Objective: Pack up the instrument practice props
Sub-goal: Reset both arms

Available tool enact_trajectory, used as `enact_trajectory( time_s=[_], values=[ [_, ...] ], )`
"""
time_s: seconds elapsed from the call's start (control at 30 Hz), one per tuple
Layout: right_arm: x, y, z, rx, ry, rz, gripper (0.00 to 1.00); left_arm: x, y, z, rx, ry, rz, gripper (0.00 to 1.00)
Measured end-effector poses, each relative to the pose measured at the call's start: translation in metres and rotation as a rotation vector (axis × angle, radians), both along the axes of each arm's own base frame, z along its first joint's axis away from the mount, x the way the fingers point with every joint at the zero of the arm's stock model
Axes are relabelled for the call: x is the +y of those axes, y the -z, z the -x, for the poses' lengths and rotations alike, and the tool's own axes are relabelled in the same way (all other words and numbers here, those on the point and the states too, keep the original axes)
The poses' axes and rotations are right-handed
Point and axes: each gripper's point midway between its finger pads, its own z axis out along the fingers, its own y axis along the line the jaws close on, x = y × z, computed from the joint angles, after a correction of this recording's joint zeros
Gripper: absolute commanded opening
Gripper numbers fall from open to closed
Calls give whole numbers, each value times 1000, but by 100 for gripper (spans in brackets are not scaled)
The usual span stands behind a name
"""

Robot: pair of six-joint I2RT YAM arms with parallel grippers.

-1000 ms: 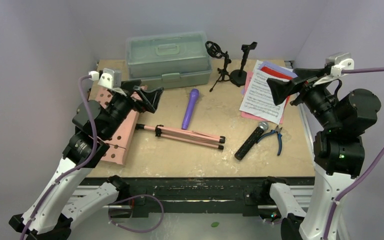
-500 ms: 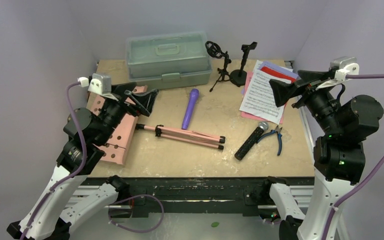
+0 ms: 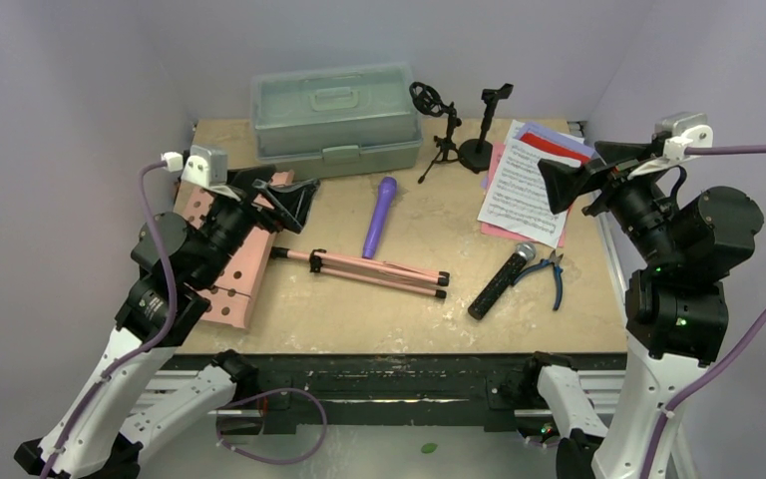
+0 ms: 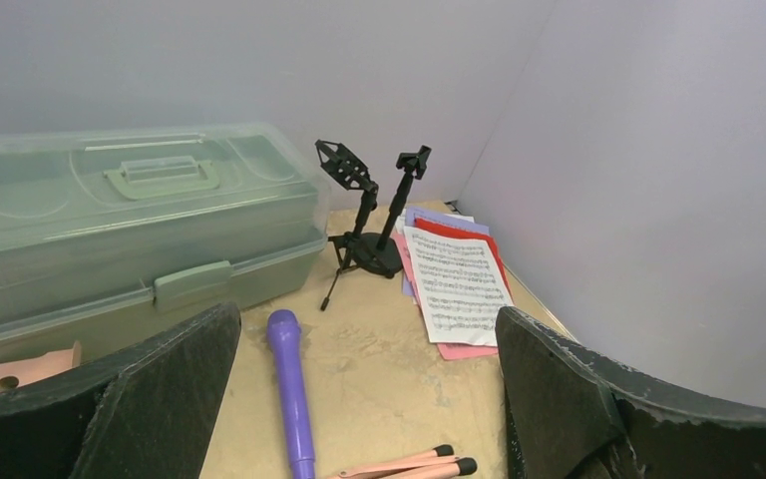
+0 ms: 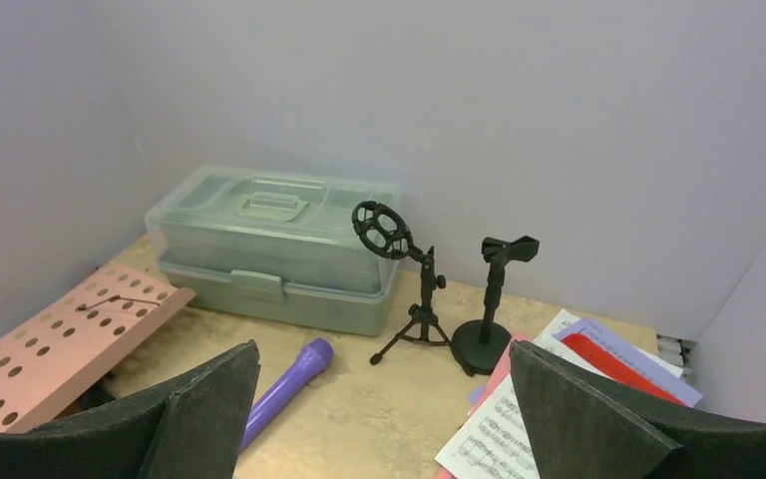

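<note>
The translucent green plastic toolbox point(image 3: 336, 118) sits lid down and latched at the table's far edge. All props lie outside it: the pink perforated music-stand desk point(image 3: 227, 261) at the left edge, its folded pink tripod legs point(image 3: 364, 271) mid-table, the loose sheet music over coloured paper point(image 3: 524, 184) far right, the two small black mic stands point(image 3: 464, 130) beside the box, the purple toy microphone point(image 3: 380, 216), the black handheld microphone point(image 3: 500, 280), and the blue-handled pliers point(image 3: 555, 276).

Change over the last second: the left gripper point(image 3: 277, 193) has drawn back slightly toward the near left and hangs above the stand desk, fingers spread, holding nothing. The right gripper point(image 3: 571, 172) has barely shifted, hovering over the sheet music, likewise splayed and empty. Judgement: neither shift has altered the props; whether packing is pending or the box holds other items cannot be settled.

Clearance: open tabletop lies between the purple microphone and the paper. The desk overhangs the left edge; walls stand close on both sides.
</note>
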Motion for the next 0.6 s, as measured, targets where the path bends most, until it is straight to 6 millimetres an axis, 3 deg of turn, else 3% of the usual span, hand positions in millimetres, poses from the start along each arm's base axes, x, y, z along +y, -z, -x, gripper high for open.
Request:
enact_trajectory(
  time_s=[0.6],
  values=[
    [-4,3,0,1,8,32,99,-8,8,-7,24,15,-22,100]
  ],
)
